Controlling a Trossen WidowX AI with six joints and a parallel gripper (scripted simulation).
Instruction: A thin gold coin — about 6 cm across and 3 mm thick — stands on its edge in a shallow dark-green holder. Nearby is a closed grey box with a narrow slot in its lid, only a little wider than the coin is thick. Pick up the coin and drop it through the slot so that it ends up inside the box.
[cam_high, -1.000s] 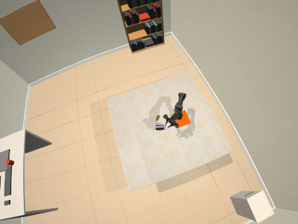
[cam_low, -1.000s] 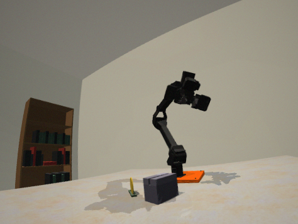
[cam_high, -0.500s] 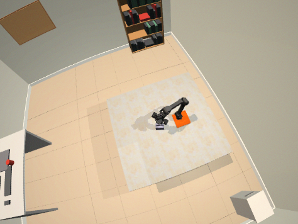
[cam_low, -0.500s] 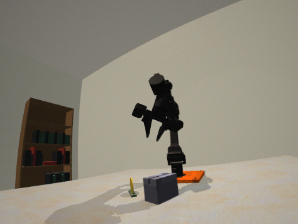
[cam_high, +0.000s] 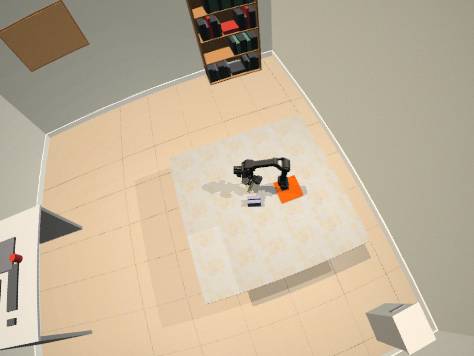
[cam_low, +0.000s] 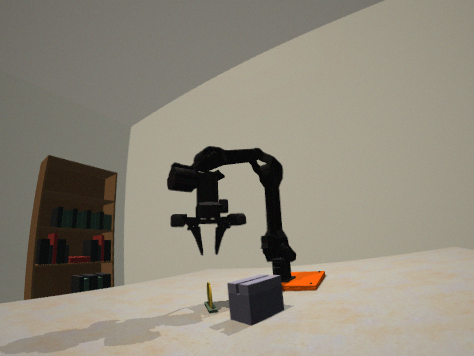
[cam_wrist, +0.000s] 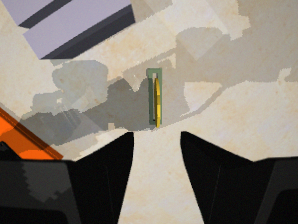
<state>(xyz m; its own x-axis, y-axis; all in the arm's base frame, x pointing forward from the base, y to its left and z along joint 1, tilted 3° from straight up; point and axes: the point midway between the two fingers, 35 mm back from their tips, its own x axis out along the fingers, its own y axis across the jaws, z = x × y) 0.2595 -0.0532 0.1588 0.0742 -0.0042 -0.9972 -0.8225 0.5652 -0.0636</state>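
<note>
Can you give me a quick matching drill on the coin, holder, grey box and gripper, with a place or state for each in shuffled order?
Things:
1. gold coin
2. dark-green holder
3. grey box
4. gripper

Places or states:
A. hangs in the air, jaws partly open, holding nothing
B. closed, slot in its lid, beside the holder
C. stands on edge in the holder
D. lies on the table under the coin

Pairs: 1-C, 2-D, 3-B, 4-A
</note>
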